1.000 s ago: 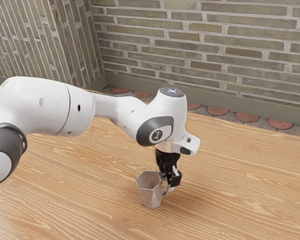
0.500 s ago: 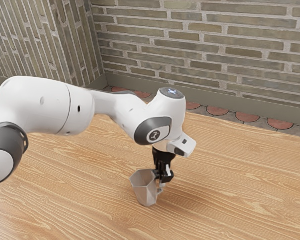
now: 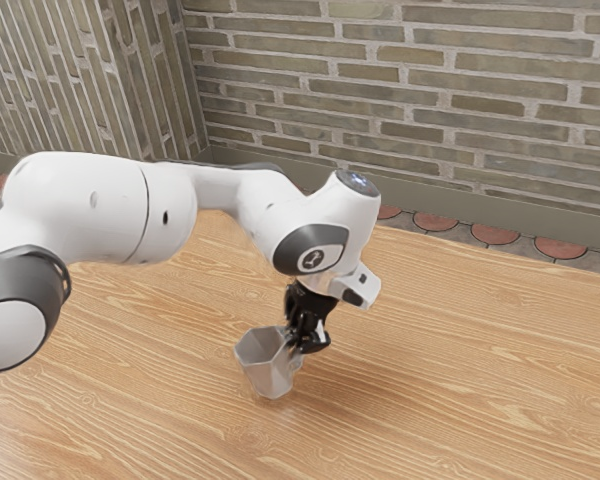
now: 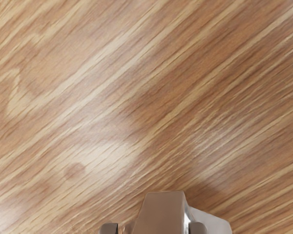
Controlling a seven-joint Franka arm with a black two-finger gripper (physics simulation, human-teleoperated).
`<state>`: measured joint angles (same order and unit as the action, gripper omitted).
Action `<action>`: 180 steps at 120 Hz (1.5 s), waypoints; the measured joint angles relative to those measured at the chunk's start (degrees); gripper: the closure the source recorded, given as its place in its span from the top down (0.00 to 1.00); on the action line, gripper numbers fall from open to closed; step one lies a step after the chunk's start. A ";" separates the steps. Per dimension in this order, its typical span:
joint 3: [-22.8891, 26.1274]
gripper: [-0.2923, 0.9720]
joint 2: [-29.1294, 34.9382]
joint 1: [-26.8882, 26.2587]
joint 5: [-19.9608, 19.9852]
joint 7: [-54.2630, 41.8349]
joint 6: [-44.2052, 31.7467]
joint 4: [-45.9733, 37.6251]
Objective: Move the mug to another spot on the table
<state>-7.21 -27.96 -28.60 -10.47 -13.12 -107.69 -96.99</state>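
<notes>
Wood-grain table (image 3: pixel 480 380) backed by brick wall (image 3: pixel 430 90). Clamped grey mug (image 3: pixel 268 362) at lower centre, gripper (image 3: pixel 306 338) jaws nearly closed on its right edge. Leaned off upright, mouth toward upper left.

Even, soft light; faint shadow beneath the mug (image 3: pixel 268 362); pale sheen, perhaps glare, on the table (image 4: pixel 107 141)

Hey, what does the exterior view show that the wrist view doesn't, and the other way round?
Exterior view: the white arm, the gripper shut on the tilted mug, and the brick wall behind. Wrist view: close-up wood grain of the table beneath the hand. Both: the mug and the table.
</notes>
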 joint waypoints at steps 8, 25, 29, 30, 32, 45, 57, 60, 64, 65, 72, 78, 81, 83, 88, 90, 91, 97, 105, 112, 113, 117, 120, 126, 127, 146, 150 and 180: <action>0.59 0.28 -1.60 1.34 -0.10 1.51 1.98 3.38; 2.21 0.26 -5.44 5.99 -0.35 4.48 6.94 10.42; 3.12 0.25 -6.50 7.34 -0.59 5.10 8.15 12.12; 3.50 0.25 -6.77 7.78 -0.72 5.25 8.47 12.59; 4.14 0.25 -7.34 8.55 -0.96 5.56 9.10 13.56; 6.25 0.24 -11.41 12.70 -2.44 7.40 13.84 21.06; 7.55 0.23 -13.51 16.17 -3.96 8.94 18.07 25.24; 7.96 0.23 -13.85 17.10 -4.29 9.29 18.87 25.89; 8.60 0.23 -14.43 18.46 -4.73 9.74 19.85 26.76; 8.92 0.23 -14.61 18.89 -4.89 9.85 20.10 27.00; 11.62 0.22 -15.57 21.88 -6.08 10.63 21.58 28.42; 13.15 0.22 -16.63 23.67 -6.94 11.28 22.56 29.99; 13.60 0.22 -17.20 24.29 -7.25 11.58 22.97 30.70; 13.91 0.22 -17.55 24.71 -7.43 11.78 23.21 31.05; 14.59 0.22 -18.14 25.70 -7.77 12.28 23.74 31.61; 14.83 0.22 -18.28 26.07 -7.88 12.48 23.92 31.71; 14.93 0.22 -18.33 26.24 -7.93 12.58 24.00 31.76; 15.27 0.22 -18.53 27.01 -8.17 13.15 24.46 31.91; 15.42 0.22 -18.70 27.65 -8.33 13.86 24.93 31.97; 15.47 0.22 -18.83 28.02 -8.30 14.56 25.29 31.95; 15.47 0.22 -18.85 28.06 -8.29 14.66 25.37 31.95; 15.48 0.22 -19.01 28.17 -8.25 15.07 25.79 31.94; 15.51 0.22 -19.13 28.24 -8.21 15.36 26.10 31.93; 15.55 0.22 -19.47 28.31 -8.08 15.97 26.68 31.93; 15.56 0.22 -19.51 28.30 -8.03 16.07 26.78 31.93; 15.58 0.23 -20.33 28.27 -6.94 17.76 27.99 31.90; 15.58 0.23 -20.55 28.27 -6.79 18.09 28.14 31.91; 16.35 0.32 -21.79 28.33 -6.24 20.08 27.73 32.65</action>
<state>9.15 -49.75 -0.27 -16.71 6.96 -79.96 -64.33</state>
